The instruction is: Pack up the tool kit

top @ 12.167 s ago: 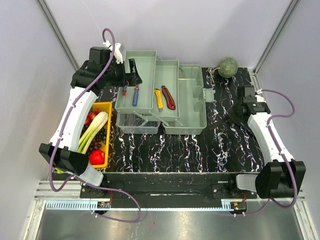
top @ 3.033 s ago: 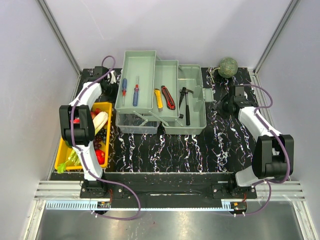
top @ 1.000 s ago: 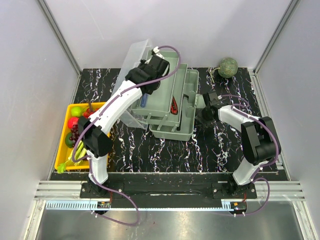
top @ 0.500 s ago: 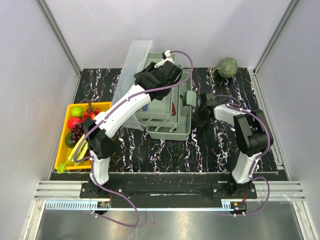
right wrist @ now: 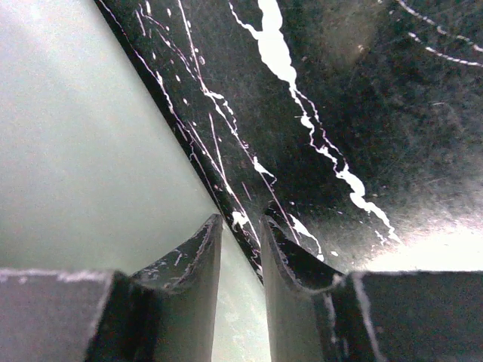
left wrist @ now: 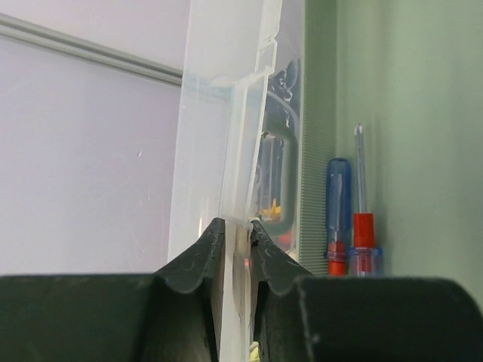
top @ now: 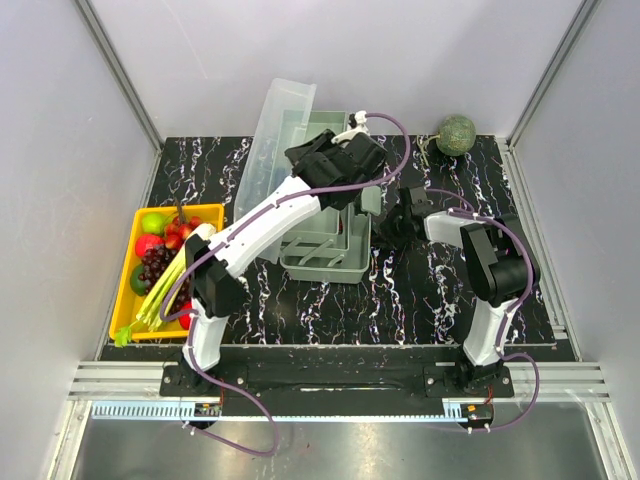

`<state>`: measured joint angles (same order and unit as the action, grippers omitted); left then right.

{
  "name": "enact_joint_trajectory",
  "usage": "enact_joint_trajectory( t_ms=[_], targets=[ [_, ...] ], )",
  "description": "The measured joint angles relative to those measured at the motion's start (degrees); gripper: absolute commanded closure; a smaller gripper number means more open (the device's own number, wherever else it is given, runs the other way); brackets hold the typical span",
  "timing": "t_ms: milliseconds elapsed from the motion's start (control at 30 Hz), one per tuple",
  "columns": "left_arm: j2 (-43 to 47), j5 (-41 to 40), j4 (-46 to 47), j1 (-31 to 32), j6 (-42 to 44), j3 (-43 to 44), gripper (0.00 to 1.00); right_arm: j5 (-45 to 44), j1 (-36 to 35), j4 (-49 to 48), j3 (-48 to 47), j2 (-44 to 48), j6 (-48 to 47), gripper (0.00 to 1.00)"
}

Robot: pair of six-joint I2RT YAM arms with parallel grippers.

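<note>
The grey-green toolbox sits near the middle of the black marbled worktop, its trays stacked over the base. Its translucent lid stands tilted up along the box's left side. The left arm reaches across the top of the box. In the left wrist view the left tool is clenched on a thin rib at the edge of that lid, with the clear plastic running up between the two dark fingers.

To the right of the lid in that view, a blue-handled screwdriver and a red-handled screwdriver lie side by side against a pale green tray surface (a grey handle shows dimly through the lid).

The right tool is down at the worktop, just beside the toolbox's right wall. Its fingers are slightly parted with nothing between them, and the line where the green wall meets the marble runs through the gap.

A yellow tray lies at the left of the worktop, apart from the box, with a green apple and grapes among its produce. A melon rests at the far right corner.
</note>
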<state>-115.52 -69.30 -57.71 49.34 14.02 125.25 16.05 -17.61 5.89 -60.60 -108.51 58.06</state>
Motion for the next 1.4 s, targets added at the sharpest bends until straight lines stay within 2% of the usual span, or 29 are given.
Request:
enact_joint_trajectory(
  t_ms=[167, 500, 900, 1067, 1400],
  targets=[
    [-1.3, 0.1, 0.3, 2.1, 0.0, 1.2, 0.78, 0.2, -0.4, -2.0, 0.5, -0.2, 0.9, 0.66],
    [-2.8, 1.9, 1.7, 4.7, -0.7, 1.5, 0.78, -0.4, -0.7, -2.7, 1.1, 0.1, 1.5, 0.67],
    [-3.9, 6.8, 3.7, 6.6, -4.1, 1.9, 0.78, -9.2, 4.3, 5.4, 0.4, 14.3, -5.5, 0.69],
    [-4.8, 7.7, 4.4, 7.1, -4.7, 1.9, 0.78, -10.2, 4.1, 7.4, -3.1, 12.7, -9.6, 0.71],
    [-5.4, 11.1, 4.7, 7.4, -6.6, 2.5, 0.78, -7.5, 3.5, 7.4, -11.4, 3.9, -18.0, 0.75]
  ],
)
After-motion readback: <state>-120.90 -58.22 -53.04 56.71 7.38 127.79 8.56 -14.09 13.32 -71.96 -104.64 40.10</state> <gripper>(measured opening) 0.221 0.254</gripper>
